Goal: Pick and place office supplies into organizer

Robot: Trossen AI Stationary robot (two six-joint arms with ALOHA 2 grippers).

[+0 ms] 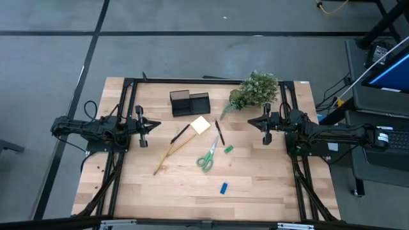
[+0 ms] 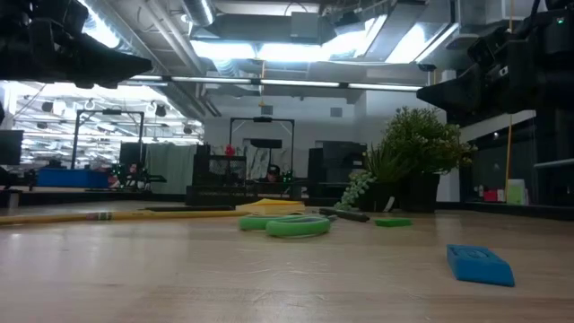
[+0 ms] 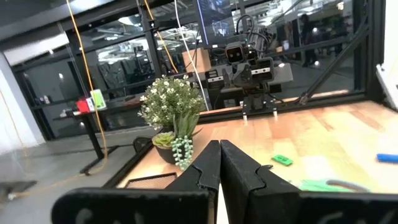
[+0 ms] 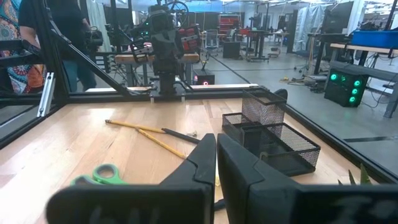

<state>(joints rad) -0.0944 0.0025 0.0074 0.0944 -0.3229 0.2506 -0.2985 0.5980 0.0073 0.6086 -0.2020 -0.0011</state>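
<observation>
Between both shut hands lie scissors (image 1: 207, 156); organizer (image 1: 190, 103) sits behind.

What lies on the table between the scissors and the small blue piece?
Nothing: in the high view, only bare wood separates the scissors from the small blue piece.

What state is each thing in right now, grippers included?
Left gripper: shut, empty, parked at table's left.
Right gripper: shut, empty, parked at right.
Organizer: upright, looks empty.
Scissors: flat on table, blades closed.
Sticky pad: flat.
Pencil: lying flat.
Pen: lying flat.
Green piece: on table.
Blue piece: on table.
Plant: upright.
</observation>
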